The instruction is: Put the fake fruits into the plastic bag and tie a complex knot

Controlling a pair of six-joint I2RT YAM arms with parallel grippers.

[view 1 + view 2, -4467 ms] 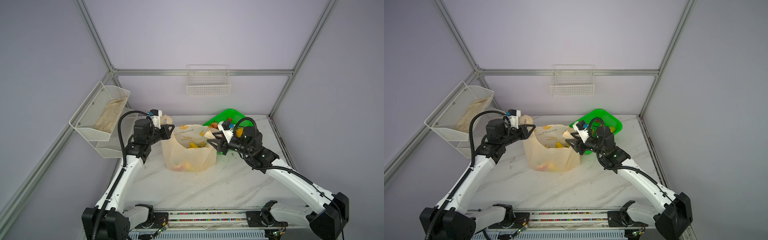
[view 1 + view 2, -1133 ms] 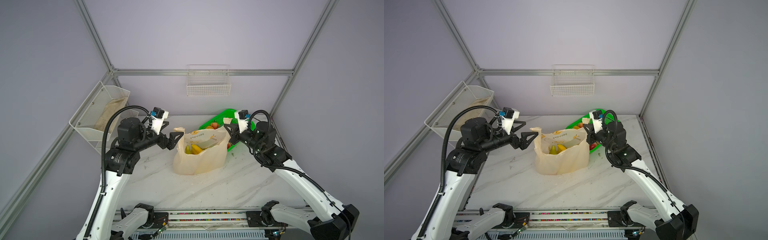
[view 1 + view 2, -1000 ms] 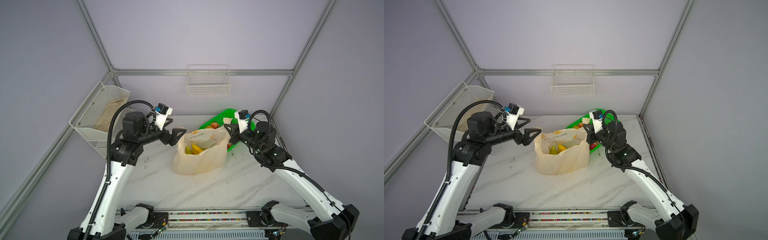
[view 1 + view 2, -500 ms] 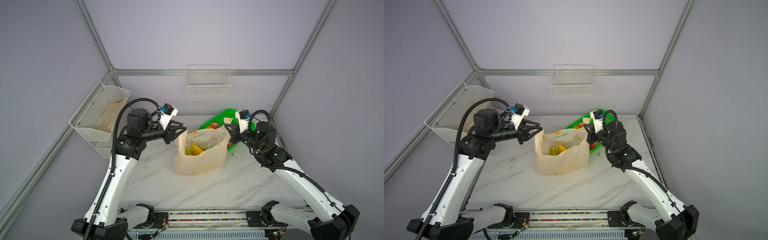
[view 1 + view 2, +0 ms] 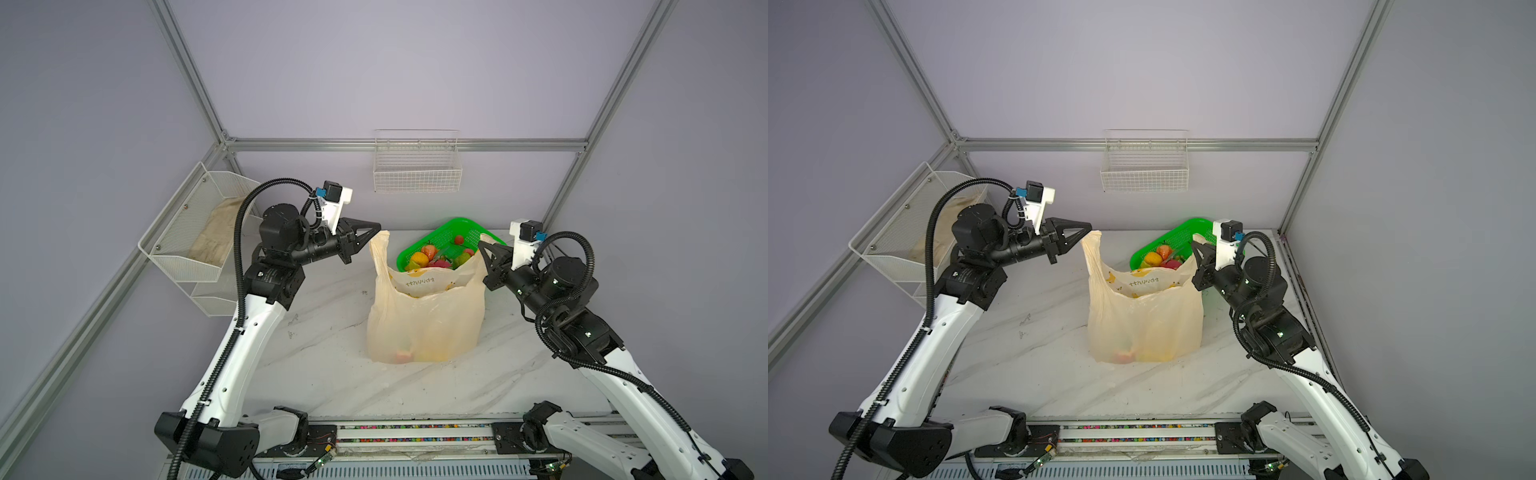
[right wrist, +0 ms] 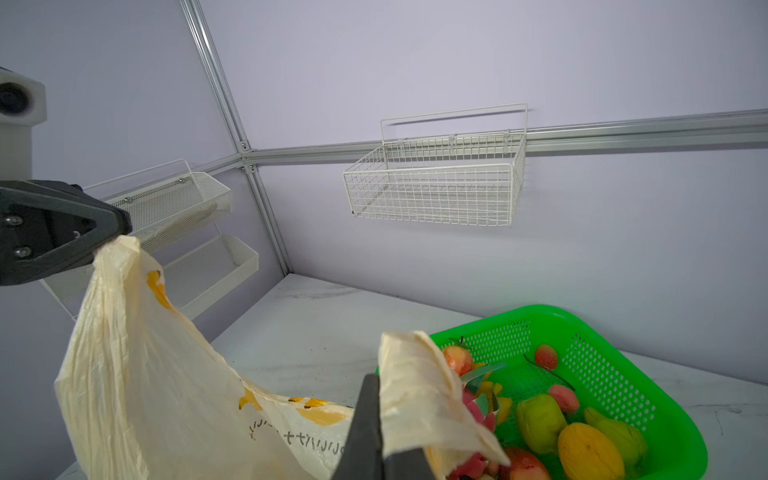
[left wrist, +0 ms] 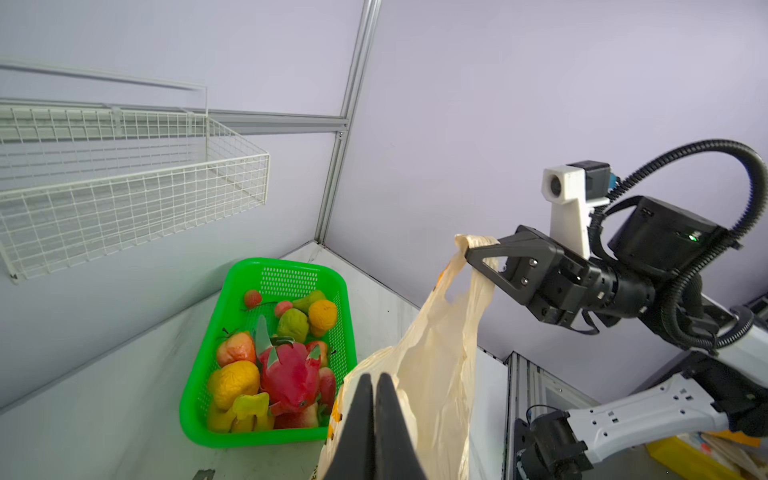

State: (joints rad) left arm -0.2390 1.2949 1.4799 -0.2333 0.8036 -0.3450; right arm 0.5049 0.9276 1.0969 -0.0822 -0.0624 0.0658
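Now both claws hold the plastic bag (image 5: 428, 320) by its two handle loops. The left claw (image 5: 377, 227) has its jaws pressed together on the top of one loop, and the cream plastic hangs straight down from its tip. The right wrist view shows this clearly, with the loop coming out just under the point of that claw (image 6: 122, 228). The right claw (image 5: 481, 244) is closed narrow as well, on the other loop, and the crumpled end of the loop sticks out a little beyond its tip.

Between the two claws, and lower than both, the bag stands upright on the marble bench (image 5: 324, 374). Its mouth is pulled open from one claw to the other, and the two loops are well apart. At the bottom of the bag, far below the claws, some fake fruits (image 5: 402, 355) show through the thin plastic as red, orange and yellow patches. I cannot tell which fruits they are.

More fruits lie in the green basket (image 5: 440, 237), which sits on the bench just behind the bag, near the right claw and below its tip. Among them are a pink dragon fruit (image 7: 289, 374), some yellow and orange ones, green ones and small red ones.

Behind the left claw, a white mesh rack (image 5: 178, 253) on the side wall holds a pale cloth (image 5: 212, 239). A white wire basket (image 5: 417, 178) hangs on the back wall, higher than both claws.
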